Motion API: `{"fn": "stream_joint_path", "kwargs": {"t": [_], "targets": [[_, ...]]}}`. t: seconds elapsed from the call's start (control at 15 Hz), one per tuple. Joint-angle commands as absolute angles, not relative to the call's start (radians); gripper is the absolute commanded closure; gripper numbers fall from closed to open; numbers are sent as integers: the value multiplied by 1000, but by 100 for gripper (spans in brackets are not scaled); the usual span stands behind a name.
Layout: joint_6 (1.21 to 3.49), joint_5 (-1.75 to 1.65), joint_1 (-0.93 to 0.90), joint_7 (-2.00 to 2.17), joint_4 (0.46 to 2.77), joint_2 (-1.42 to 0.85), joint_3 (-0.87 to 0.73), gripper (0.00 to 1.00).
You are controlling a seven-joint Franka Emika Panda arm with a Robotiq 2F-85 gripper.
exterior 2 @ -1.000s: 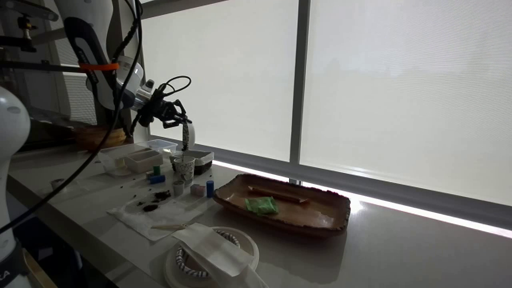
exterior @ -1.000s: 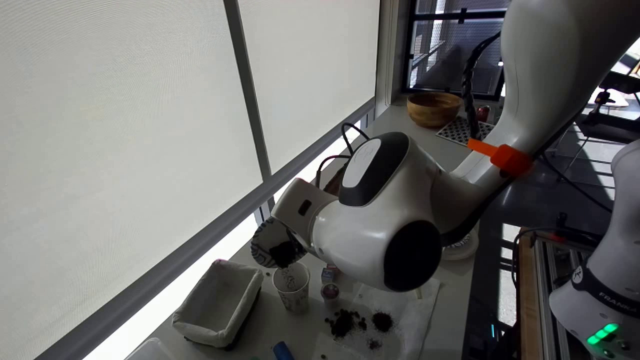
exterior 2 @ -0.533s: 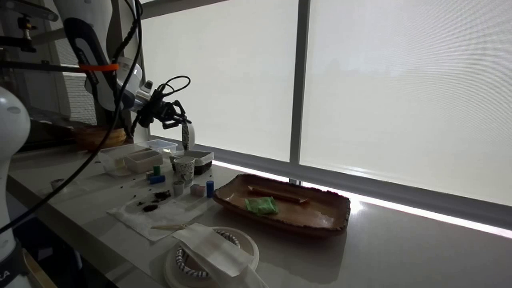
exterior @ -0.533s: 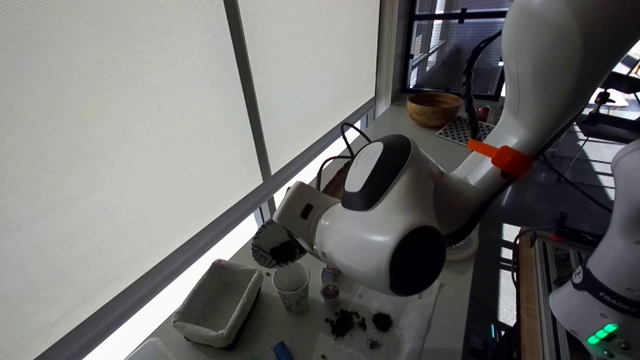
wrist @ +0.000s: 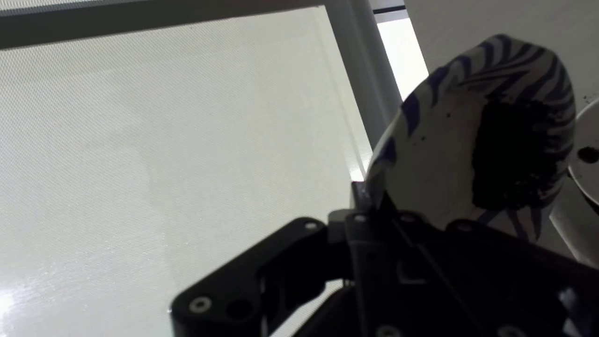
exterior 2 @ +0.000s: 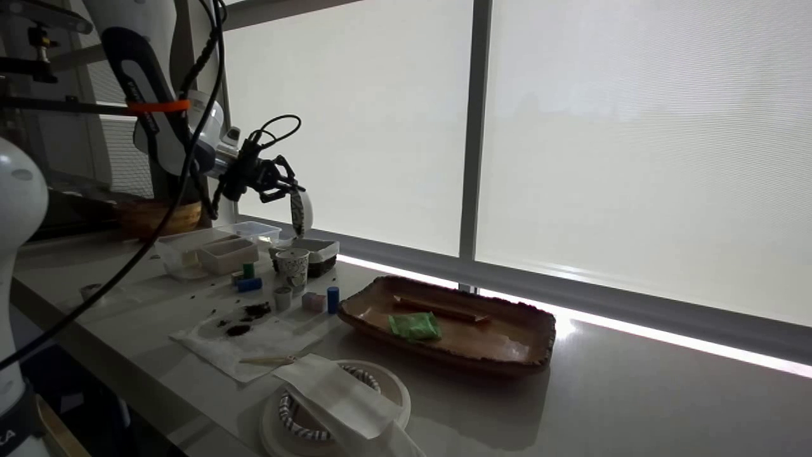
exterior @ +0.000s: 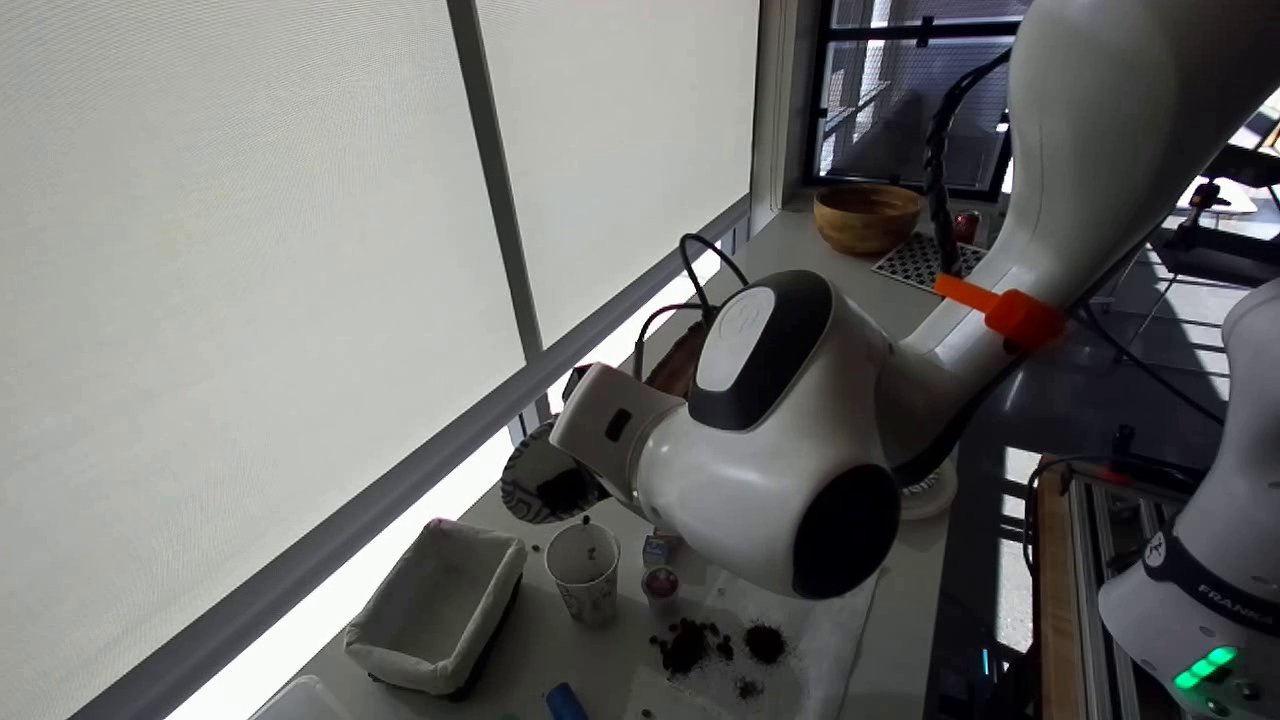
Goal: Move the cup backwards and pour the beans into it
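The white paper cup (exterior: pixel 585 595) with a dark print stands upright near the window side. It also shows in an exterior view (exterior 2: pixel 292 273) and partly in the wrist view (wrist: pixel 590 180). My gripper (exterior 2: pixel 298 188) is shut on the rim of a patterned paper bowl (exterior 2: pixel 301 214). The gripper (wrist: pixel 372 199) pinches the bowl (wrist: pixel 433 164) at its edge in the wrist view. The bowl is steeply tilted above and beside the cup. A dark heap of beans (wrist: pixel 512 154) lies at the bowl's lower side. A few dark bits show in the cup's mouth.
A cloth-lined basket (exterior: pixel 440 610) stands beside the cup. A small cup (exterior: pixel 660 588), a box (exterior: pixel 656 549) and a napkin (exterior 2: pixel 266 343) with dark heaps are close by. A wooden tray (exterior 2: pixel 447 330), a plate (exterior 2: pixel 399 387) and clear tubs (exterior 2: pixel 177 257) are farther off.
One second ago a stream of beans ran from the bowl into the cup. Now only a few bits show between them. The bowl has barely moved; the cup stands still.
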State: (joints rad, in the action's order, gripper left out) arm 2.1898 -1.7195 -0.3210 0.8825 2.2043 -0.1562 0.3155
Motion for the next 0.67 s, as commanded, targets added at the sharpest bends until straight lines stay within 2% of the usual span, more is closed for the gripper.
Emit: {"fn": "stream_joint_path", "kwargs": {"t": [0.0, 0.6], "targets": [[2165, -1758, -325, 908, 2236, -134, 323, 99], [2211, -1723, -306, 1005, 2238, -116, 318, 99]]}}
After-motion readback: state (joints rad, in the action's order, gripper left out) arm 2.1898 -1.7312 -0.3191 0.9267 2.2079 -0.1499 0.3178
